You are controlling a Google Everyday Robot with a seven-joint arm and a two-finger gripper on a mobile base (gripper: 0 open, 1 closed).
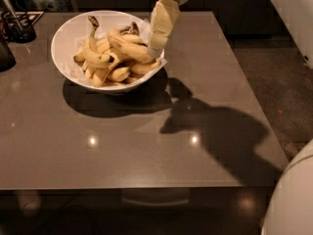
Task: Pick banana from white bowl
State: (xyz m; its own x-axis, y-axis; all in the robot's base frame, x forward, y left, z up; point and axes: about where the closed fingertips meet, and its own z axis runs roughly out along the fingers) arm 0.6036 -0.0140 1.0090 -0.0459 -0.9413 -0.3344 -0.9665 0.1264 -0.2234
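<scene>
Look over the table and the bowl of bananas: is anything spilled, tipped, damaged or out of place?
Nothing stands out. The white bowl sits upright on the table, with the big banana and the smaller bananas all piled inside it. The gripper hangs over the bowl's right rim, beside the big banana.
</scene>
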